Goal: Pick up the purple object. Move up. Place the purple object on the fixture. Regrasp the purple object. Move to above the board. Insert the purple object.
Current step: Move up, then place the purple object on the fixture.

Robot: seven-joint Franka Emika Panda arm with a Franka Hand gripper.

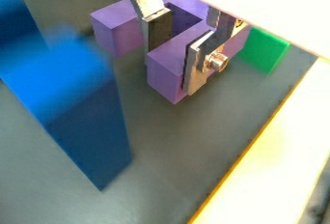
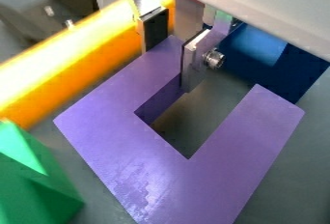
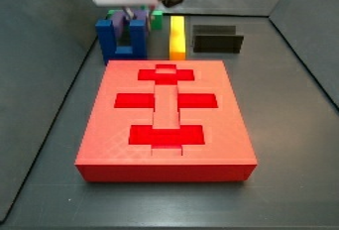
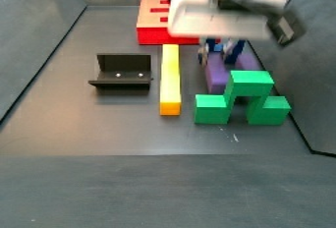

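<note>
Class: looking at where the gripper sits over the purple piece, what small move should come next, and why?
Probably lift the piece. The gripper is down at the purple piece, its fingers astride one prong and apparently already clamped, so lifting comes next.

Both wrist views sit tight on the end effector (image 1: pixel 183 41), looking steeply down past its silver fingers (image 2: pixel 194 59) onto the purple object (image 2: pixel 194 155), each from an opposite flank, so close that neighbouring blocks blur. A side view looks from high over the near end of the board (image 3: pixel 166 115) toward the back wall, with the fixture (image 3: pixel 216 43) far off. The opposite side view faces back, fixture (image 4: pixel 122 73) near, board (image 4: pixel 157 21) beyond. Both side views share the yellow bar (image 4: pixel 168 79).
</note>
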